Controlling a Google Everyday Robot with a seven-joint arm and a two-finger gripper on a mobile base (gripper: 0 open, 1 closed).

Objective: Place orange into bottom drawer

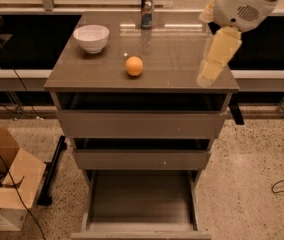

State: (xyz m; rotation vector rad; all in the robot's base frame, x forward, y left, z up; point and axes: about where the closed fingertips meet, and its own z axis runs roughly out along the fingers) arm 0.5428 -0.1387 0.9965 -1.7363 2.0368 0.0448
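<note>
Camera view: one orange (134, 66), one bowl (91, 37), gripper (206, 77) over counter's (172, 54) right edge.

Speckled terrazzo floor (252, 184), grey-brown cabinet (142, 125), open cardboard box (27, 176) at left — dark panels (27, 39) behind

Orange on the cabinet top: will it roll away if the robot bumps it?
Probably. The orange is round and sits on a smooth, glossy cabinet top, so a nudge could send it rolling. Its shiny skin may be slippery to pinch. The gripper hangs over the top's right edge, apart from it.
</note>
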